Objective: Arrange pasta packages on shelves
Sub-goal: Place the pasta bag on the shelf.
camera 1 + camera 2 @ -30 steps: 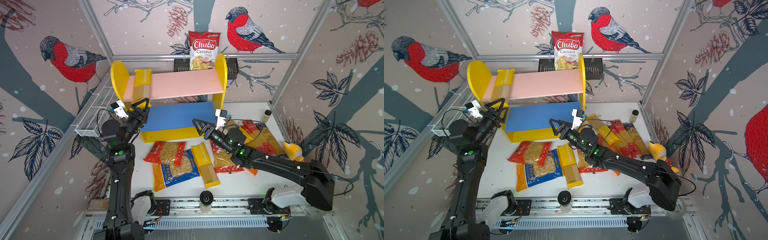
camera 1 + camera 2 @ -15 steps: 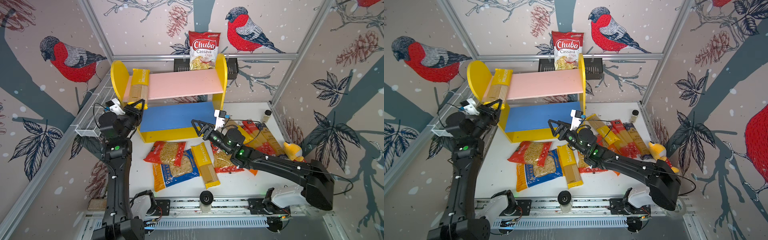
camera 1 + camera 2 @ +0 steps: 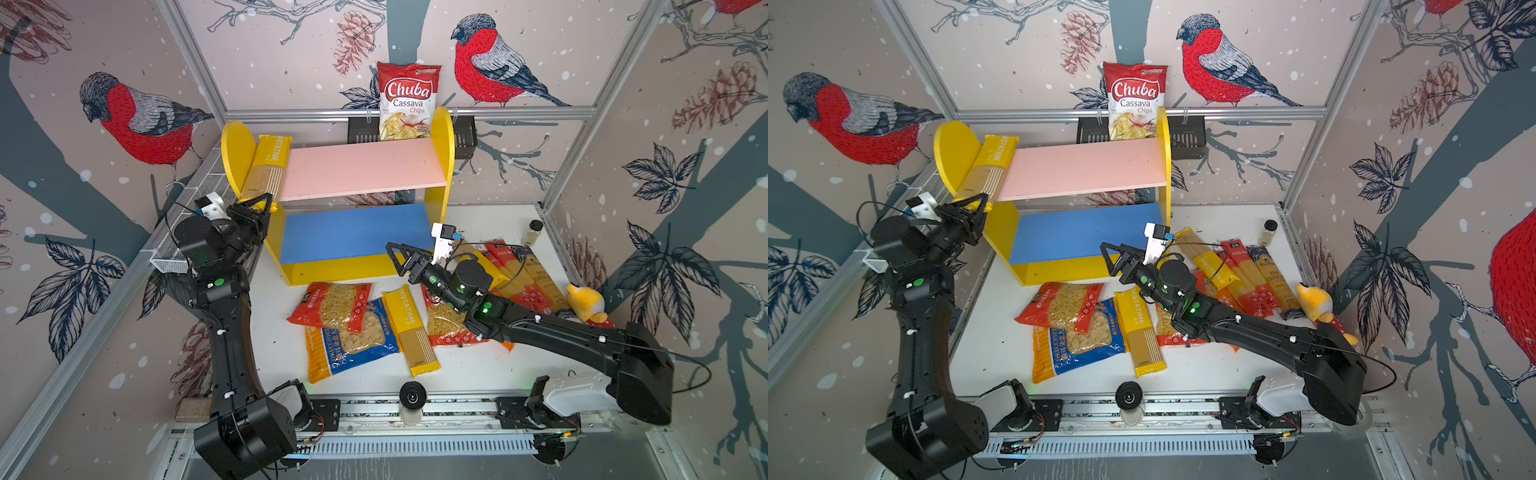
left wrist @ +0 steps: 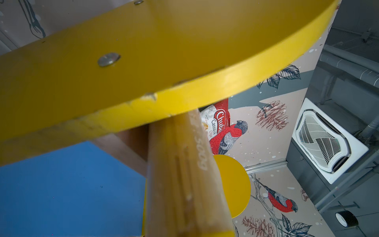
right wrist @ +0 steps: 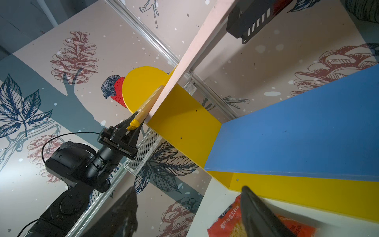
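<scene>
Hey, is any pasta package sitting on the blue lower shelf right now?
No, the blue lower board shows only bare paint, and the one shelved yellow spaghetti pack is up on the pink upper board.

- Wallpapered walls (image 3: 291, 62) close the space on three sides: pale pink ground, grey-blue branches, white flecks.
- A red-breasted bullfinch (image 3: 486, 62) is printed right of centre at the top of both top views. A second bullfinch (image 3: 137, 120) is at the left.
- Pine cones (image 3: 353, 45) and dark leaves (image 3: 665, 174) fill the gaps.
- Aluminium frame bars (image 3: 299, 113) edge the wall panels.
- The bench (image 3: 274, 345) is white.
- In the left wrist view, a white ceiling air unit (image 4: 326, 141) and grey ducts (image 4: 348, 67) show at the right of the frame.
</scene>
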{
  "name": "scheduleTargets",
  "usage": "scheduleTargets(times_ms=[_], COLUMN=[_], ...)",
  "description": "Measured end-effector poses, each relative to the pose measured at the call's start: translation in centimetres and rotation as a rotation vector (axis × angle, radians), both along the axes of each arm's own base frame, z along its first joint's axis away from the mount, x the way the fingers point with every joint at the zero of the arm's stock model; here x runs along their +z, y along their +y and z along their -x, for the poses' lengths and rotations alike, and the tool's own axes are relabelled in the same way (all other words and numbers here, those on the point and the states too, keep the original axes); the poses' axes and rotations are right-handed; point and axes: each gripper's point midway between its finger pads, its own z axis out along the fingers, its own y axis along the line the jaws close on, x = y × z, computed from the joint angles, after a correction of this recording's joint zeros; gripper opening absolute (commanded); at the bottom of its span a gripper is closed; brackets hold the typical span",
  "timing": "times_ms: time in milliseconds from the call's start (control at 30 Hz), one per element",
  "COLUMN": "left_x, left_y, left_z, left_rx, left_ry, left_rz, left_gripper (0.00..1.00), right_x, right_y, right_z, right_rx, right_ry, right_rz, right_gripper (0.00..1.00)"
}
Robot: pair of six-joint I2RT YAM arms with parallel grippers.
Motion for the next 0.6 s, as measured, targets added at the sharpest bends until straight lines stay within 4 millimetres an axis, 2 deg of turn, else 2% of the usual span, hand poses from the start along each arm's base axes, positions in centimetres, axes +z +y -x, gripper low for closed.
scheduleTargets(times_ms=[100,167,300,367,500,600], left_x=[-0.1,-0.2,0.0,0.2,0.5,0.4], left_y=[0.0,0.0,-0.3,-0.5,-1.0,-1.4], left_z=[0.0,0.1,0.6,1.1,2.3,3.3], left_rx=[0.0,0.0,0.001,0.001,0.006,0.014], left_ry=[0.0,-0.001,-0.022,-0.037,-0.068,-0.077], left_rz=[0.006,0.011,0.0,-0.01,-0.044,-0.082], left_gripper=[0.09,0.17,0.48,0.57,0.72,0.77], right_x=[0.1,0.1,0.0,-0.1,-0.7,-1.3], right_y=[-0.2,-0.3,-0.3,-0.4,-0.4,-0.4], right_z=[0.0,0.0,0.1,0.0,0.1,0.1], right_rx=[-0.006,-0.007,-0.008,-0.011,-0.011,-0.011], right_ry=[-0.007,-0.015,-0.016,-0.015,-0.008,0.002], right_rz=[0.001,0.007,0.01,0.013,0.024,0.04], right_gripper=[0.79,0.79,0.79,0.79,0.79,0.79])
